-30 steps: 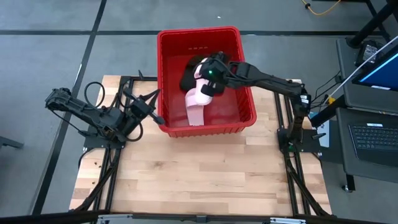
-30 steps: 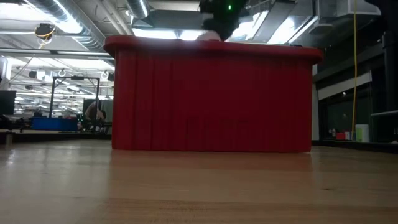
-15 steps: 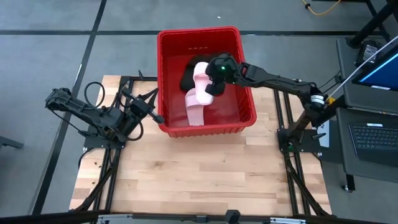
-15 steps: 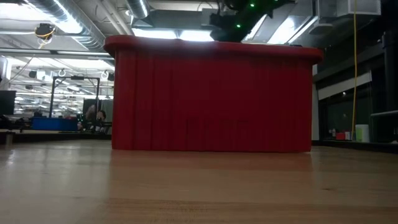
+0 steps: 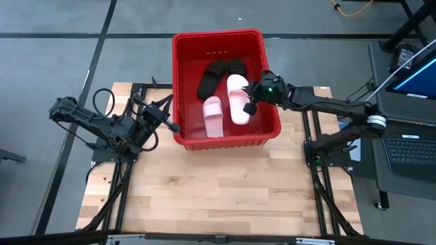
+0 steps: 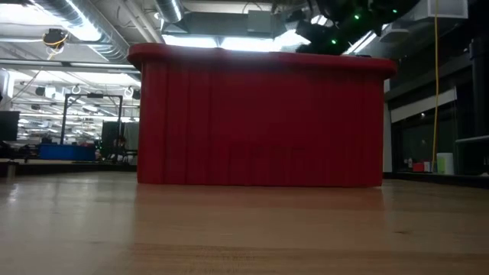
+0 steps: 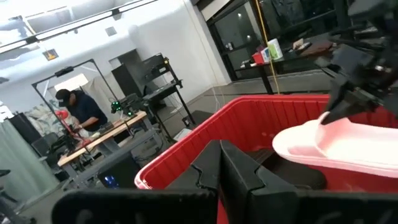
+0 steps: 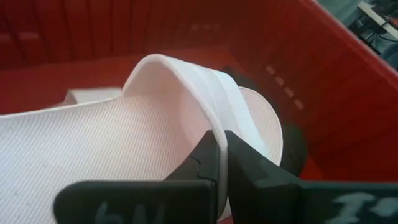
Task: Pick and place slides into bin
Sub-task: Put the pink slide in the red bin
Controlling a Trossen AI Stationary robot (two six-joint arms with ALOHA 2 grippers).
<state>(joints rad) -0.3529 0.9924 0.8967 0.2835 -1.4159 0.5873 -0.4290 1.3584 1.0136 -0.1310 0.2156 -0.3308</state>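
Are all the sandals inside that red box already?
Not yet. One pink slide and two black slides lie inside the bin, and the right gripper still holds the other pink slide over it; none show on the table.

**Camera setup**

High view looks straight down on table (image 5: 218, 197) and bin (image 5: 221, 41); low view sits at tabletop level facing bin wall (image 6: 260, 122); left wrist view looks across the bin's rim into the room; right wrist view looks close into the bin, shared by all four.

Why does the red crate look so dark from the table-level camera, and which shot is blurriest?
Low view: bright ceiling lights behind the big red plastic crate leave its near wall shadowed. Right wrist view: the pale pink slide sandal is close and soft. High view is evenly lit.
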